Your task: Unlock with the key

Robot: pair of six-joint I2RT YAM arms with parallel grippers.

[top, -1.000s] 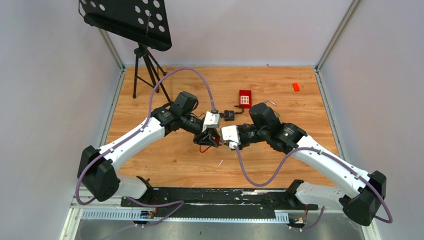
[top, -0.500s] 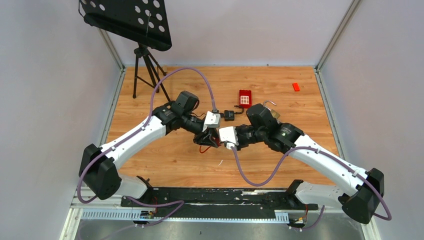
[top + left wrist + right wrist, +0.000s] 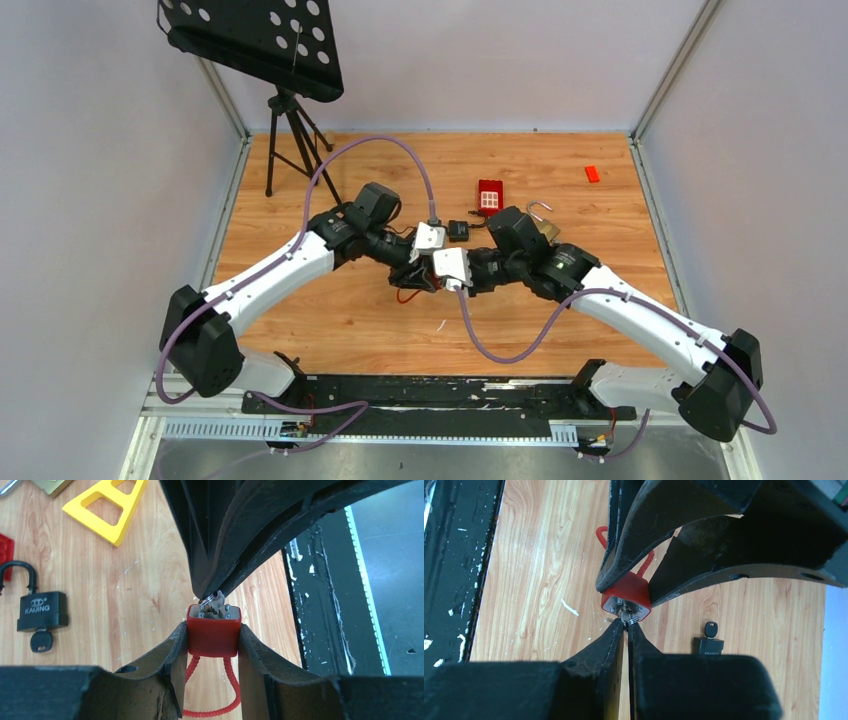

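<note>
The red padlock (image 3: 213,632) has a squarish body with a red coiled cable shackle looping below it. It sits lower centre of the left wrist view, clamped by its sides in the left gripper (image 3: 213,639). A silver key (image 3: 626,614) stands in its keyway face, and the right gripper (image 3: 626,628) pinches the key, fingers nearly together.

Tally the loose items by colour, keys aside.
Red: 3 (cable lock, buttoned box, small block)
Black: 1 (KAIJING padlock)
Brass: 1 (brass padlock)
Yellow: 1 (triangle)
Total: 6
</note>
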